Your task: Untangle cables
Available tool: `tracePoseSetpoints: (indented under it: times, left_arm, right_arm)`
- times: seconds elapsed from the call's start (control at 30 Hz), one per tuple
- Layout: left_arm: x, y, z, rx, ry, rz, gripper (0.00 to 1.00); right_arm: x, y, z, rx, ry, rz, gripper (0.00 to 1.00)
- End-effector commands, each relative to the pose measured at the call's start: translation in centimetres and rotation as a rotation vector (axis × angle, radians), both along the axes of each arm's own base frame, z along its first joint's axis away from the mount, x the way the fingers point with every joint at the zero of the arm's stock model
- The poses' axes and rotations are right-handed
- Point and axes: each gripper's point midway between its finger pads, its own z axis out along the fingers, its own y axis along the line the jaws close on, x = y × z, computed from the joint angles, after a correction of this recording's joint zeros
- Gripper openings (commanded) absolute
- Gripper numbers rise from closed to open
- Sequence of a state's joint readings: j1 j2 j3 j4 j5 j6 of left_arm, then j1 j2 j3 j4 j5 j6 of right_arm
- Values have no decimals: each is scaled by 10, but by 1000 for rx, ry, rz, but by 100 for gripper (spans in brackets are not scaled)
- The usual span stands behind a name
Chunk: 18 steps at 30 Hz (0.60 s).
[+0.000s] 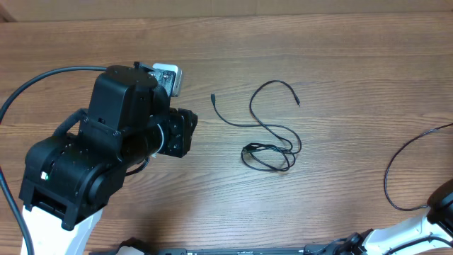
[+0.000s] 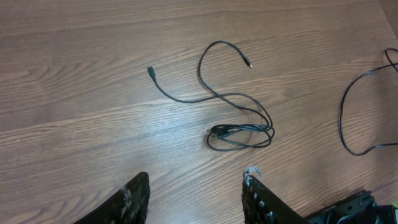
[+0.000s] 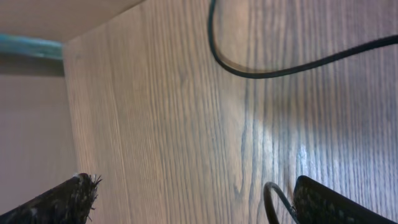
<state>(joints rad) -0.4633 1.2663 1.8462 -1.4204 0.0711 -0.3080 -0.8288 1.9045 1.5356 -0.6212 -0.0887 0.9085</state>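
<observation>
Wood-grain table (image 1: 340,49) fills my overhead view, bare brown planks from edge to edge. The biggest thing on it is the left arm (image 1: 106,149), a bulky black mass on the left side of the table, with its wrist pointing toward the middle. The right arm (image 1: 442,205) only peeks in at the bottom right corner, a dark joint on a white link. A thin black cable (image 1: 388,177) curves across the table just beside it, and I see the same cable sweeping across the top of the right wrist view.

Now the other cables (image 1: 249,148). They lie a little right of centre, well apart from both arms and touched by nothing. Low down there is a small flattened coil of a few overlapping turns. From it, thin black strands climb away, cross each other and open into a loose loop above. One strand runs up and left to a small dark plug (image 1: 212,97), lying alone on the wood. The other arcs over the top of the loop and ends at a silvery tip (image 2: 249,64) on the right.

On the left wrist view, the left gripper (image 2: 195,179) is released, its fingers spread over bare table with the coil lying ahead of them. The right gripper (image 3: 196,183) is also released, jaws very wide near the table edge. A thin dark loop sits just beside one finger (image 3: 329,205), and I cannot tell what it belongs to.
</observation>
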Motion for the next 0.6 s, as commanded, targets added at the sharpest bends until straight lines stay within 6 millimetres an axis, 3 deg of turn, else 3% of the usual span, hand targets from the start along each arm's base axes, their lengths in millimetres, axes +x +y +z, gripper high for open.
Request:
tracePoseSetpoints:
  times: [0.0,0.13,0.27,0.33,0.57]
  left_arm:
    - [3,-1,0,15,-15,-17,48]
    - [5,-2,1,16,-30,-27,48]
    - [5,-2,1,37,-43,-54,48]
    - [5,-2,1,49,-50,-69,48]
    - [4,-1,0,74,-57,-92,48]
  right_arm:
    - [-4,9,17,2,9,-72,100]
    - [-27,34,-22,135,164,-75,100]
    - [-55,82,-70,396,332,-45,100]
    - [-61,96,-78,463,366,-33,100]
    - [-74,114,-79,499,442,82,100]
